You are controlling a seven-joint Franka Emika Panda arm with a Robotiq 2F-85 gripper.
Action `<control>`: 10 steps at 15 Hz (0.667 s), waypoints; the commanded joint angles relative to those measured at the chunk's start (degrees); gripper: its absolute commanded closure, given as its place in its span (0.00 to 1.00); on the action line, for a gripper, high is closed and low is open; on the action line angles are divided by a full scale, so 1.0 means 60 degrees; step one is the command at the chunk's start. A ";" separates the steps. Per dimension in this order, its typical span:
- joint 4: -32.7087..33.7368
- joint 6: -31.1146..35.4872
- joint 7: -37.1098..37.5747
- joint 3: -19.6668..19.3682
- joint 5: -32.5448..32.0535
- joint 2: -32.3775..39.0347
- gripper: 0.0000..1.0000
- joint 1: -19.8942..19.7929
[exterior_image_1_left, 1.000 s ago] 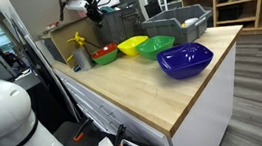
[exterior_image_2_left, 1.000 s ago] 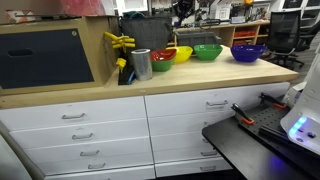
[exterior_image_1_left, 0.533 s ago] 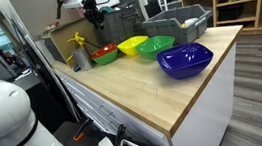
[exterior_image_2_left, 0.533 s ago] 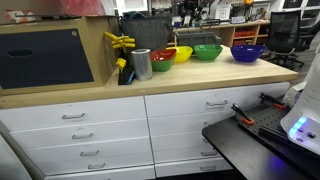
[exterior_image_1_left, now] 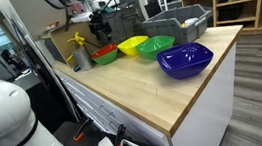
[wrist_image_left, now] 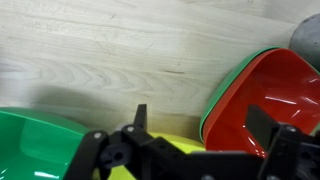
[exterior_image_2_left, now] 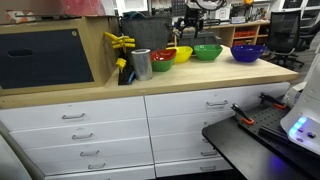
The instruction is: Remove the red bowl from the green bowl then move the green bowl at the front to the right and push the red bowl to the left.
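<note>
The gripper is held above a row of bowls on a wooden counter, its fingers spread wide with nothing gripped between them. In the wrist view the red bowl is seen partly under one fingertip and reaching out past it. It is glossy and deep red, with a rounded-square rim and a smooth hollow. It is nested in the green bowl, of which only a thin bright green edge is shown along the red rim. A yellow bowl is partly hidden beneath the base of the fingers, and a second green bowl lies out beyond the opposite finger. In an exterior view a metal cup is seen just beside the nested pair, and a blue bowl is set at the other end of the row. No bowl is touched by the fingers.
</note>
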 commanded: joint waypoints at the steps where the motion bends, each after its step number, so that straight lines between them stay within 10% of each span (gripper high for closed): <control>1: 0.0065 0.0874 0.0284 0.0013 -0.0343 0.0755 0.00 0.0086; 10: 0.0579 0.2613 0.0264 0.0238 0.0818 0.1921 0.00 0.0312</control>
